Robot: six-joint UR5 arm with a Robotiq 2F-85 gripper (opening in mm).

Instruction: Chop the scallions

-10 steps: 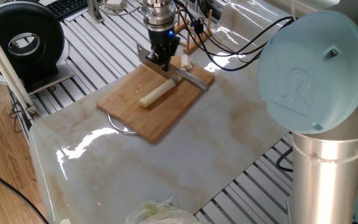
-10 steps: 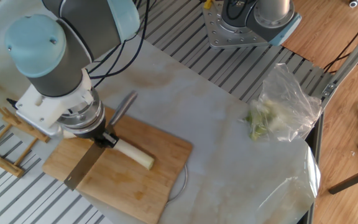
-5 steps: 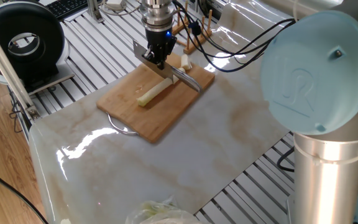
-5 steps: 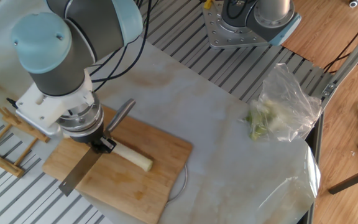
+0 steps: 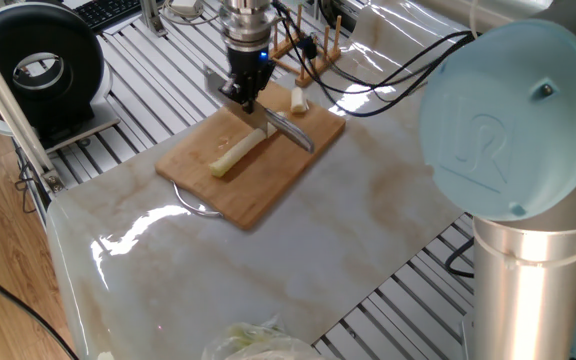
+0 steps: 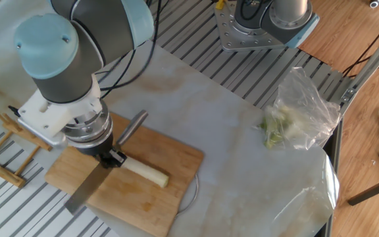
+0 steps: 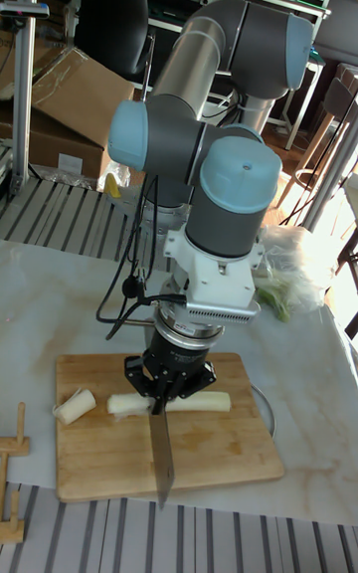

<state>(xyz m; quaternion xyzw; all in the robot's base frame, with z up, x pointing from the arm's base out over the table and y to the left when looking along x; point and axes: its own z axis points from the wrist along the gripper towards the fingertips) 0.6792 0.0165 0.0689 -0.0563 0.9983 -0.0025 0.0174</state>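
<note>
A pale scallion stalk [image 5: 232,155] [image 6: 147,174] [image 7: 199,402] lies across the wooden cutting board [image 5: 268,185] [image 6: 176,158] [image 7: 109,459]. One short cut chunk [image 5: 297,98] [image 7: 75,406] rests at the board's edge. My gripper [image 5: 243,93] [image 6: 110,158] [image 7: 171,389] is shut on a knife, right above the stalk. The grey blade [image 6: 87,189] [image 7: 161,459] crosses the stalk, and the handle [image 5: 290,129] [image 6: 131,125] sticks out the other side. The gripper hides the spot where blade meets stalk.
A clear plastic bag of leafy greens [image 6: 295,118] [image 5: 253,342] [image 7: 288,275] lies on the marble top away from the board. A wooden rack [image 5: 313,45] [image 6: 5,148] stands just past the board. A black round device [image 5: 38,65] sits off the table.
The gripper and knife shifted sideways along the board, leftward in one fixed view. The stalk slid with them by a few centimetres.
</note>
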